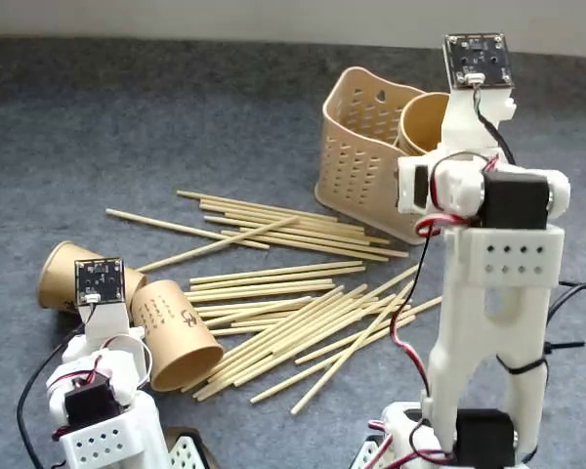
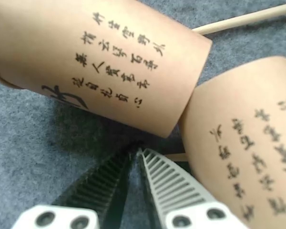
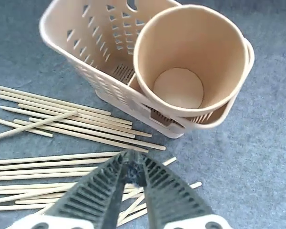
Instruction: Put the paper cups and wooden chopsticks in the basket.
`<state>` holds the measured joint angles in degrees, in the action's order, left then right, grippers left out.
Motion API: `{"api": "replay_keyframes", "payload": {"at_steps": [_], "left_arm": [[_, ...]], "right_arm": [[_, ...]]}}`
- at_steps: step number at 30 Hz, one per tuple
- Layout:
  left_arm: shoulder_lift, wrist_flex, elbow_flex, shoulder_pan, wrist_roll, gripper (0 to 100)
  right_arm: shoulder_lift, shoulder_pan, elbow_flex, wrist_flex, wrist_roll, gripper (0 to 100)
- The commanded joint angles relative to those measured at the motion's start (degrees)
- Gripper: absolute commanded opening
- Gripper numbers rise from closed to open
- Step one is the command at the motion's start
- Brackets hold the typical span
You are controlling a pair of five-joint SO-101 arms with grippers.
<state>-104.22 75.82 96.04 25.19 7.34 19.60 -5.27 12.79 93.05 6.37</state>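
1. At the far right of the grey table (image 1: 98,127), the perforated beige basket (image 1: 356,147) stood upright. One upright cup (image 1: 425,117) sat mouth-up inside its right end.
2. At the near left, two paper cups lay on their sides close together: the farther cup (image 1: 63,276) and the nearer cup (image 1: 179,337), whose open mouth faced the near side.
3. Both lying cups carried vertical columns of black brush-style characters on their brown walls.
4. The wooden chopsticks (image 1: 293,313) lay scattered on the table between the lying cups and the basket, none of them inside it.
5. The left tool (image 2: 136,151) was clenched and empty, its tips just short of the gap between the two lying cups.
6. The right tool (image 3: 132,164) was clenched on nothing and hung above the chopsticks on the near side of the basket.
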Motion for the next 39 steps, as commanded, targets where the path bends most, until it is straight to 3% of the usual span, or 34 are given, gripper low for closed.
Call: {"api": "replay_keyframes", "payload": {"at_steps": [1,4,7,11,19,28,39], "left_arm": [[-0.84,0.09,1.1,-0.92,0.18,1],[-0.84,0.09,1.1,-0.92,0.18,1],[-0.84,0.09,1.1,-0.92,0.18,1],[-0.84,0.09,1.1,-0.92,0.18,1],[-0.84,0.09,1.1,-0.92,0.18,1],[-0.84,0.09,1.1,-0.92,0.18,1],[-0.84,0.09,1.1,-0.92,0.18,1]], "right_arm": [[6.46,-2.42,2.42,-4.26,-0.26,1.2],[6.81,-0.57,2.42,-8.66,-0.26,2.9],[4.97,2.68,2.51,-10.15,-0.7,10.8],[0.57,7.96,2.86,-10.15,-5.63,17.8],[-9.8,12.0,2.86,-13.49,-6.24,18.3],[-16.13,11.65,2.86,-16.48,-6.33,18.3],[-6.46,10.42,2.86,-14.37,-6.33,18.3]]}}
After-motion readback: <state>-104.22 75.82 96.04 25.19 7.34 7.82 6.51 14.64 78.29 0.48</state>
